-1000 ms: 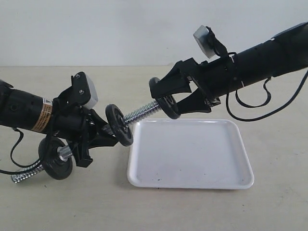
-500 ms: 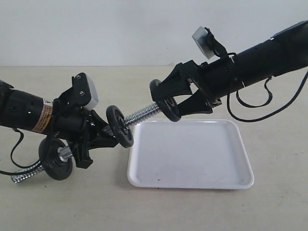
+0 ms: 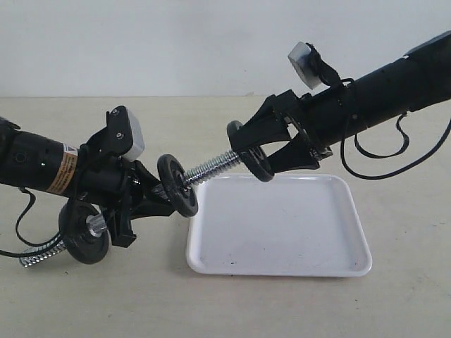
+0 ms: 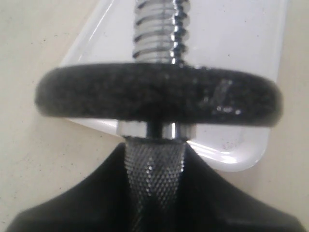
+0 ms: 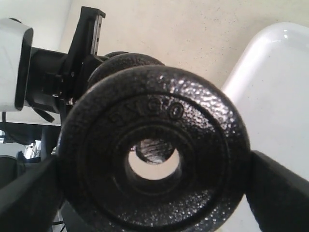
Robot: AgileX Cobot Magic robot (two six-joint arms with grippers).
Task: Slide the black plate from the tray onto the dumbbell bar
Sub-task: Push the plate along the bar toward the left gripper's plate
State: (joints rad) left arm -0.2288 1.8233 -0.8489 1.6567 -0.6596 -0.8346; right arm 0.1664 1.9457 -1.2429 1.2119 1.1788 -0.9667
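Right end effector [image 3: 251, 152] is gripping the black plate [image 3: 262, 167] by its rim, centre frame, over the tray [image 3: 282, 270] at its upper-left edge, at the dumbbell bar [image 3: 211, 167] tip; left end effector [image 3: 151, 197] is clamping the bar.

Shifted right gripper [image 3: 254, 151] and plate [image 3: 261, 166] outward along bar [image 3: 211, 167], farther from bar's inner disc [image 3: 176, 184], at about the same height.
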